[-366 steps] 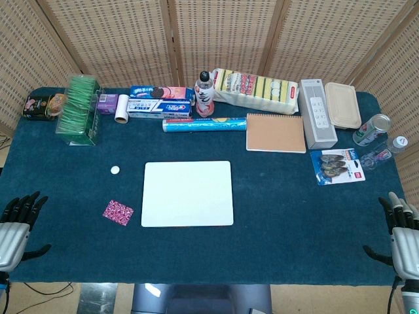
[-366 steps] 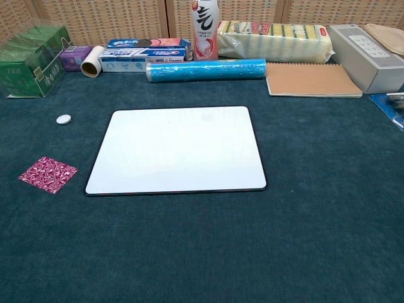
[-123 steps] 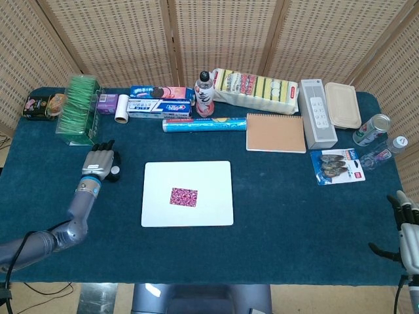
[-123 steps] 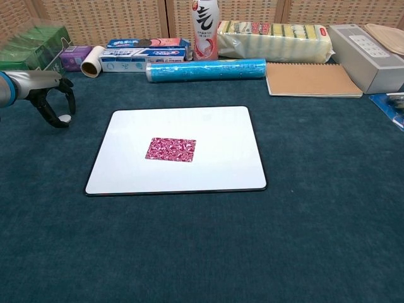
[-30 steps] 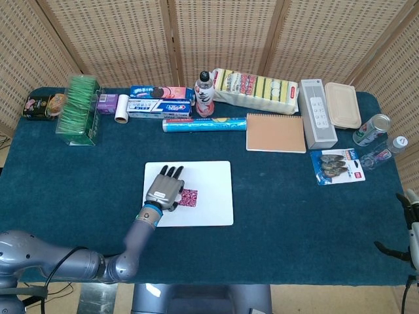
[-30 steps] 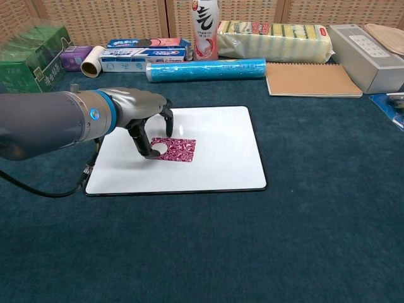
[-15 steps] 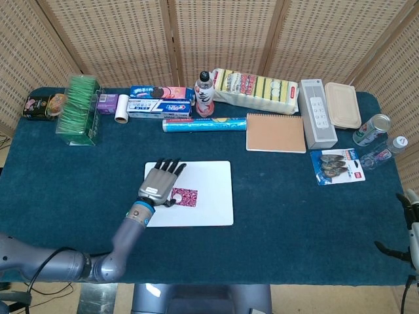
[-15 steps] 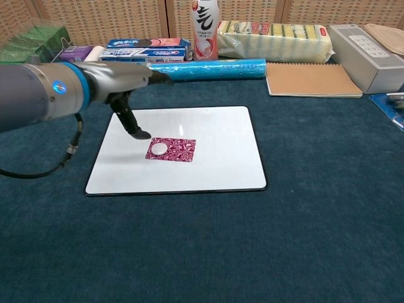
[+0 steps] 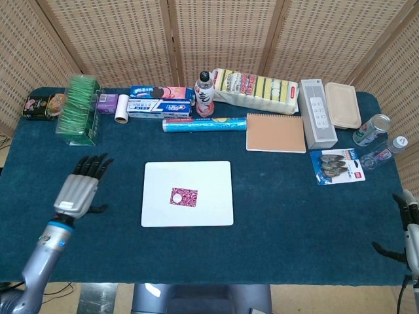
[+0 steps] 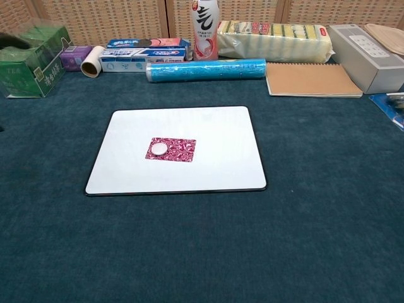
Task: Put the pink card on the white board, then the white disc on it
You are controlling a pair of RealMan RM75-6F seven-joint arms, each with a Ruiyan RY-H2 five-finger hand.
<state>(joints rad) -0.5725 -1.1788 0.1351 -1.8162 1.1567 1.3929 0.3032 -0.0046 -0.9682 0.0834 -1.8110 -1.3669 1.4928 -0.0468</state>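
The white board lies flat in the middle of the blue cloth. The pink patterned card rests near the board's centre. A small white disc sits on the card's left part. My left hand hovers well left of the board, fingers spread, holding nothing; the chest view shows only its fingertips at the left edge. My right hand shows only partly at the lower right edge of the head view, fingers apart and empty.
Along the back stand a green tea box, a tape roll, toothpaste boxes, a bottle, a blue roll, a sponge pack, a brown notebook, a grey box, and cans.
My left hand has let go of the disc and pulled away from the board to the left. The disc now stays on the card. The right hand is still.
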